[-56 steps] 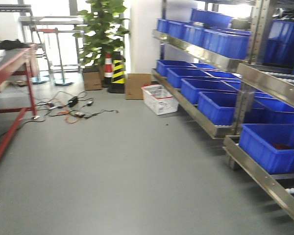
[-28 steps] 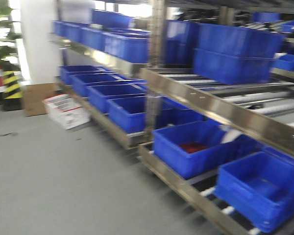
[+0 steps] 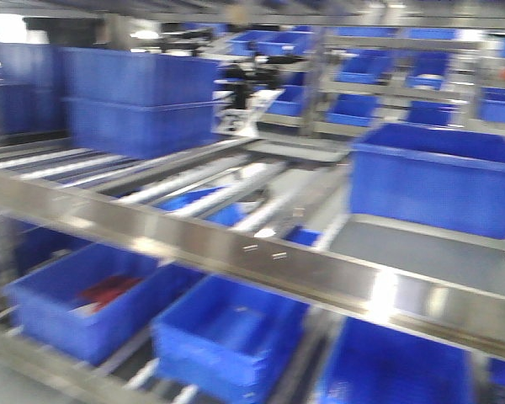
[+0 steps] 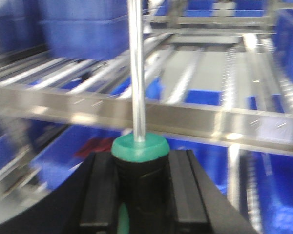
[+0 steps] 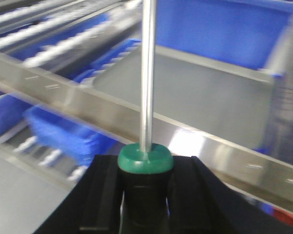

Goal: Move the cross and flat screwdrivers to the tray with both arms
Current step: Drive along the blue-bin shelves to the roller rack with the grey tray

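Altogether two screwdrivers [image 4: 136, 73] [image 5: 147, 73], each between clamped jaws

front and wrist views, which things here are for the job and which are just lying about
job: left arm's screwdriver, right arm's screwdriver, grey tray
lying about: blue bins, steel shelf rail, red items

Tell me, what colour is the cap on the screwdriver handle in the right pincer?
Green, on the screwdriver; the right wrist view shows it best.

Bins [image 3: 227, 337] sit below the shelf rail [image 3: 261, 257].
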Controlling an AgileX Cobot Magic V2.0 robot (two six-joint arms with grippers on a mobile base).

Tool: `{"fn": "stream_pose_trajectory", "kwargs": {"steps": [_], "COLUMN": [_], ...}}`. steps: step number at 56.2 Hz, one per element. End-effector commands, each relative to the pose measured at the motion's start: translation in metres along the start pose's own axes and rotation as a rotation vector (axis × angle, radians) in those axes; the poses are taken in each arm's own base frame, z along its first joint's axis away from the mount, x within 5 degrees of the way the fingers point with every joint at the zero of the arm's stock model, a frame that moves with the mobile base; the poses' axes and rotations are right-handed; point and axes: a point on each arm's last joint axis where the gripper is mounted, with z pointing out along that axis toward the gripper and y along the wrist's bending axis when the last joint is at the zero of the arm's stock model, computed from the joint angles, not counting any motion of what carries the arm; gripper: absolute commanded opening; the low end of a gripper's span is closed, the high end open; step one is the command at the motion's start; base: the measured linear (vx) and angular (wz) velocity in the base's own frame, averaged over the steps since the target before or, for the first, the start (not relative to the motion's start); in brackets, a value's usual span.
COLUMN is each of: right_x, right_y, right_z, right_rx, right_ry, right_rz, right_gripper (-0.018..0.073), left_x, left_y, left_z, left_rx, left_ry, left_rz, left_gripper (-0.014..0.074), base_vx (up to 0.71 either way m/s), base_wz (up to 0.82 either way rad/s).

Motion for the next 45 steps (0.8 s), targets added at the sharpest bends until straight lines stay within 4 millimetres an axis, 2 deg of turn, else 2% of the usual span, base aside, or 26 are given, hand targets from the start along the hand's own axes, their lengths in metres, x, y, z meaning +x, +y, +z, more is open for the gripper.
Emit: {"fn": "stream_pose_trajectory", "kwargs": {"steps": [1,23,45], "right_x": [-0.0184,-0.0183,-0.0185], "right_y": [0.0000,0.0000,0.0000], "right_z": [-0.0128,-0.0128,-0.0128], "right_rx": [-0.003,-0.003,-0.003], "right_ry": [-0.141,-0.140,-0.142], "right_rz": [-0.011,-0.011,-0.011], "right_gripper": [-0.0008,-0.0008,-0.0008], "left_x": [-0.0177,-0.0177,-0.0177], "left_y": [0.0000,0.0000,0.0000], "left_z": [-0.0101,-0.0101,-0.0098], "left_rx": [-0.012,-0.012,-0.012], "left_ry": [-0.129,-0.129,-0.128], "left_rz": [-0.020,-0.020,-0.020], "left_gripper": [0.0003,0.0003,0.0003], "base_vx": [0.29,0.27,0.26], "base_wz": [-0.85,-0.66,-0.22]}}
